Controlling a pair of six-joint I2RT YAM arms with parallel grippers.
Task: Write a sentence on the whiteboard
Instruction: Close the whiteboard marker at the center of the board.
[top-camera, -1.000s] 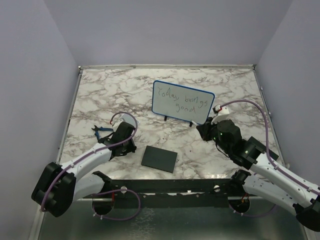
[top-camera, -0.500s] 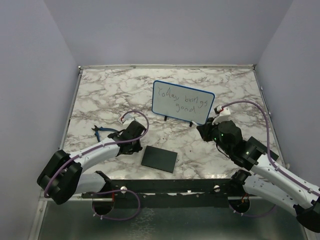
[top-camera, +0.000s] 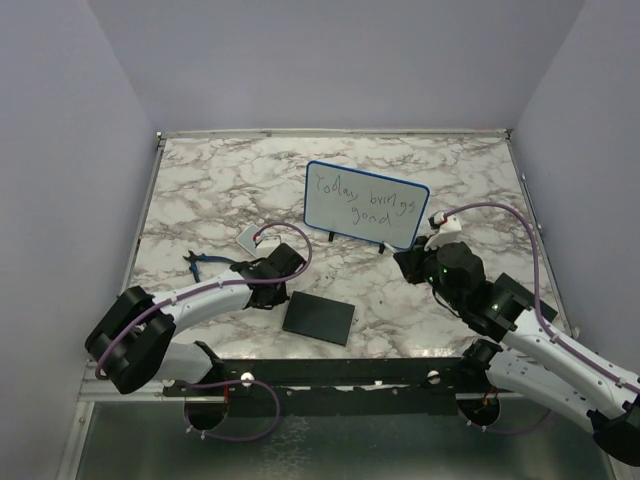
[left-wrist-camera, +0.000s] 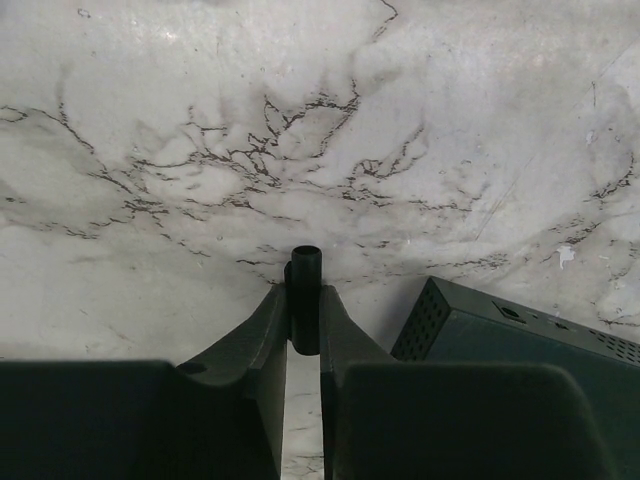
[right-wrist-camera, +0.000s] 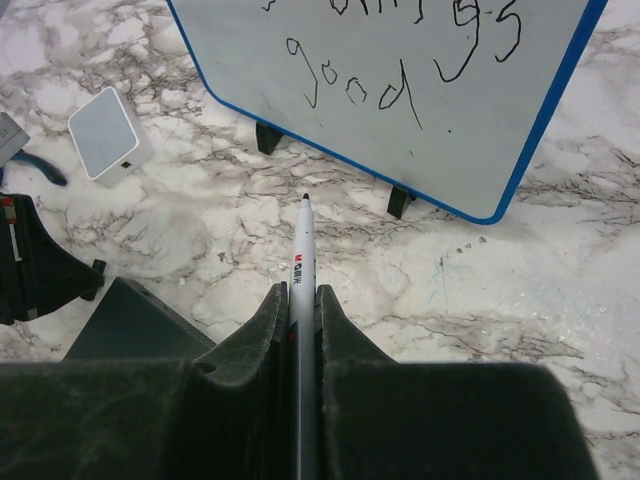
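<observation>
Right gripper (right-wrist-camera: 300, 300) clamps the marker (right-wrist-camera: 302, 250); left gripper (left-wrist-camera: 303, 300) pinches what looks like a cap (left-wrist-camera: 305, 265).
The right jaws are closed on the marker, its tip at frame centre, short of the board (right-wrist-camera: 490, 110) filling the top right, with the sentence (right-wrist-camera: 350, 85) on its face. The left jaws are shut on the black cap, a dark vented device at lower right. Pressing hard could, I judge, tip the board on its small feet (right-wrist-camera: 400, 200) or slide the marker in the jaws; a stray drag could smear the sentence. No container shows.
</observation>
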